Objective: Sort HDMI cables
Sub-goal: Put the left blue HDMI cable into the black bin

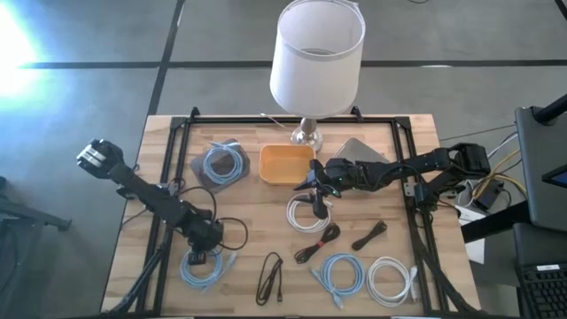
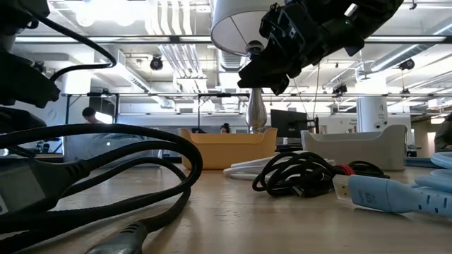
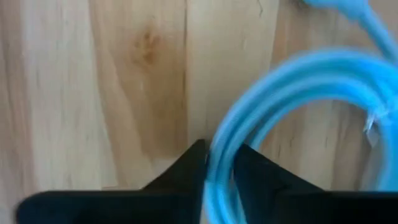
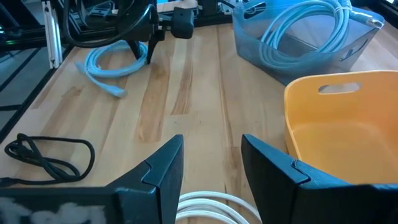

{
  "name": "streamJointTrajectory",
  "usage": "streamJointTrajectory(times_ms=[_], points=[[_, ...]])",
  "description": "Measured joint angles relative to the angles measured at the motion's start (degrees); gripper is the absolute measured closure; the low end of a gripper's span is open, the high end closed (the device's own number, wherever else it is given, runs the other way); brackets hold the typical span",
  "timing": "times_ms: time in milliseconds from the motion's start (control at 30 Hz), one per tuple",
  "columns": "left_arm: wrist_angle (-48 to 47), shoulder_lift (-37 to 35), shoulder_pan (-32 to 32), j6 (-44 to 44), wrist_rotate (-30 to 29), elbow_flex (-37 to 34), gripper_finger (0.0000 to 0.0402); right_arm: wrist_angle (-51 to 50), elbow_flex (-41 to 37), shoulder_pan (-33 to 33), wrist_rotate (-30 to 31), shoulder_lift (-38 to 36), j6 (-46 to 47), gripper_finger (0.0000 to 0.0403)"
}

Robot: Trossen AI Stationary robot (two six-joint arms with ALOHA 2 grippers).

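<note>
Two dark arms worked over coiled HDMI cables on a pale wooden table.

The left gripper (image 3: 219, 167) stood low at the table's near-left corner, its fingers pinched on a strand of a light blue coiled cable (image 1: 202, 268) lying flat on the wood. The right gripper (image 4: 211, 163), fingers spread and holding nothing, hovered well above a white coiled cable (image 1: 306, 213) near the table's middle. Beside that gripper, toward the table's far edge, sat an orange plastic tray (image 1: 285, 165), and next to it a grey tray (image 1: 221, 164) held another light blue coil (image 1: 223, 163). Along the table's near edge lay a thin black bundle (image 1: 269, 278), a third light blue loop (image 1: 341, 275) and a second white loop (image 1: 390, 279); two more black bundles (image 1: 319, 241) lay between them and the middle. A white-shaded lamp (image 1: 316, 55) stood at the table's far edge.
</note>
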Motion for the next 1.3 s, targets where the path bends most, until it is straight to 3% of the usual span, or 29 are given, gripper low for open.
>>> streamJointTrajectory(times_ms=[67,133,367,700,967,1300], points=[[-0.2,-0.5,0.0,0.2,-0.8,0.3,0.0365,0.0,0.0,0.0,0.0,0.0,0.0,0.0248],[0.0,-1.7,-0.1,0.5,-3.3,1.0,0.0365,0.0,0.0,0.0,0.0,0.0,0.0,0.0246],[-1.2,-6.5,0.6,0.5,-26.4,6.9,0.0358,0.0,0.0,0.0,0.0,0.0,-0.1,0.0245],[-18.4,-13.5,7.1,1.6,-58.8,18.9,0.0358,0.1,-0.1,0.0,0.0,0.1,-0.1,0.0248],[-28.6,-17.2,19.6,2.4,-63.5,23.3,0.0356,0.1,-0.1,0.0,0.0,0.1,0.0,0.0249],[-29.6,-16.4,35.5,0.9,-65.4,17.5,0.0350,0.1,-0.2,0.0,0.0,0.1,-0.1,0.0252]])
